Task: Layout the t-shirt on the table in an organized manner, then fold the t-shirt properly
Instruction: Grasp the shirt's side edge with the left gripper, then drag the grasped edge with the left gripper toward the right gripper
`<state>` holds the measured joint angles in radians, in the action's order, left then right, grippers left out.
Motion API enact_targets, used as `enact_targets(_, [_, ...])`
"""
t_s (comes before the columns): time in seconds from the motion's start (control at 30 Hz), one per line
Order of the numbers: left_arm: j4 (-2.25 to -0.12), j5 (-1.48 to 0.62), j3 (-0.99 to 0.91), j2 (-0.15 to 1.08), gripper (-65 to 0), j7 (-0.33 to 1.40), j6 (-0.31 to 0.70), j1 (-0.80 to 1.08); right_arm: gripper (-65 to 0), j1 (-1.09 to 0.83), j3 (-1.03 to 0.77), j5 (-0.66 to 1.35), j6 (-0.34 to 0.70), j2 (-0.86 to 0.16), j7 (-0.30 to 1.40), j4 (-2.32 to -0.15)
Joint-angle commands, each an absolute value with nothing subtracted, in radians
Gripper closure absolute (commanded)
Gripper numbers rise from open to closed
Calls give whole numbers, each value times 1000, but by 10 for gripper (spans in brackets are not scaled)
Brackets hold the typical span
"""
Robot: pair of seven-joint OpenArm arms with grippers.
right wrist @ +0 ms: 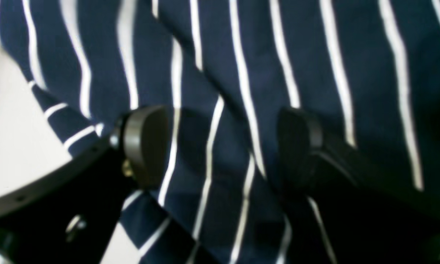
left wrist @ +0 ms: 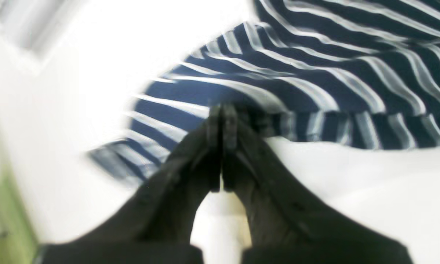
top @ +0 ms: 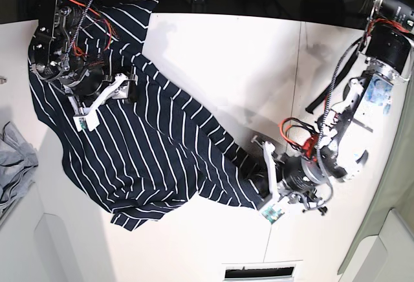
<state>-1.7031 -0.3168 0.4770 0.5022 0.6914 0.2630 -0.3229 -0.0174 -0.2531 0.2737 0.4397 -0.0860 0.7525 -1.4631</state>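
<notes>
Already, in the left wrist view, the left gripper [left wrist: 221,121] has its jaws pinched together on the t-shirt [left wrist: 315,66] hem, at the table [left wrist: 352,190] edge of the cloth. Right wrist view – right gripper [right wrist: 223,146] jaws wide, hovering over striped fabric, nothing held. Base view: shirt lies rumpled and diagonal across the table – layout barely begun, folding not started, by my read.

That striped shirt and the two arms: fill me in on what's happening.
The left claw is shut on an edge of the t-shirt, which lies crumpled and spread across the table. The right claw hovers open over the other end of the fabric. Nothing is folded yet.
</notes>
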Motion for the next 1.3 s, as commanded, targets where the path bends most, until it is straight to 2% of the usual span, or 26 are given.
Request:
enact_targets(0.0, [-1742,-318,470,517,0,651,245,-353,-447,-7,-255,288,441,-90,737,-1477])
enact_targets(0.27, [-1679,-324,471,426,0,668,285,-384,-447,-4,-255,326,442,-88,757,-1477])
enact_targets(0.43, [-1643,-435,471,425,0,720,285,-327,-447,27,-255,360,442,-87,755,-1477])
enact_targets(0.47, [-1643,-448,471,432,-15,719,285,-303,-447,39,-255,359,442,-85,756,-1477])
enact_targets(0.6, [-1643,-481,458,452,-195,712,308,-184,-447,75,-255,355,442,-83,756,-1477])
enact_targets(0.67, [-1642,-477,437,446,-242,680,308,-116,-447,80,-255,354,442,-83,756,-1477])
enact_targets(0.77, [-1616,-417,429,411,-246,580,307,-49,-447,80,-255,350,442,-83,756,-1477])
enact_targets(0.87, [-1537,-407,429,339,-246,568,307,-54,-447,76,-255,347,442,-83,757,-1477])
enact_targets(1.03, [-1382,-414,428,245,-302,569,311,-123,-447,72,-255,347,442,-83,784,-1477])
enact_targets(1.27, [-1324,-456,416,229,-302,566,333,-204,-447,71,-255,348,442,-82,790,-1477])
